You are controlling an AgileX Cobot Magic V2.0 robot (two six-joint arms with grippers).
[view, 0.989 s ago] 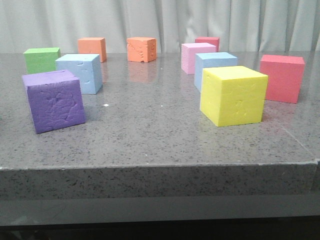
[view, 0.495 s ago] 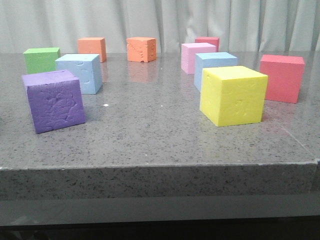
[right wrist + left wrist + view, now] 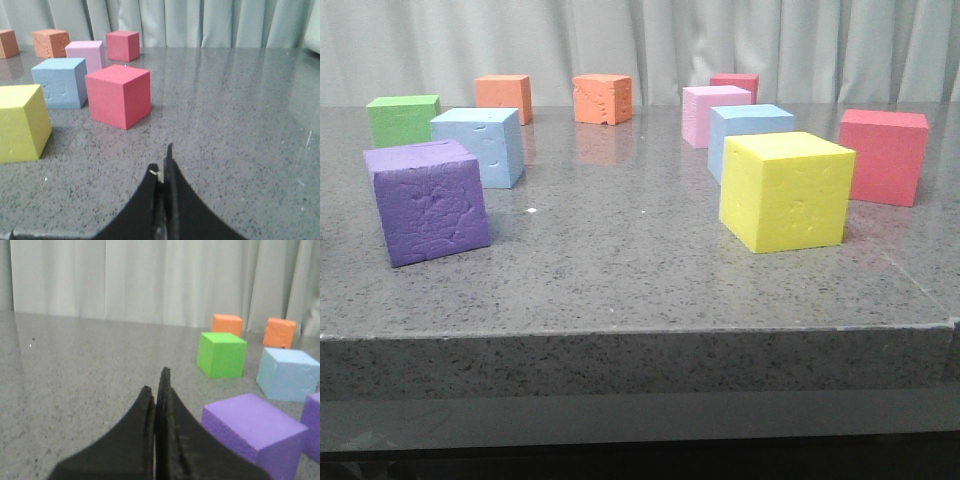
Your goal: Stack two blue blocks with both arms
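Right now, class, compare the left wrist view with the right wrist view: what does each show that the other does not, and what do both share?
Only the left wrist view shows the green foam cube, the purple foam cube and the shut left pincer. Only the right wrist view shows the yellow foam cube, the near red foam cube, the pale pink foam cube and the shut right pincer. Both show the grey speckled table, a light blue foam cube each, and orange cubes by the curtain.

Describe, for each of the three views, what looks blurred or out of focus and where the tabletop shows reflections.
Front view: cubes sharp, the orange cube mirrored faintly in the glossy table. Left wrist view: the shut left gripper is a soft dark blur and the near purple cube is soft. Right wrist view: the shut right gripper is blurred; pale curtain glare streaks the table.
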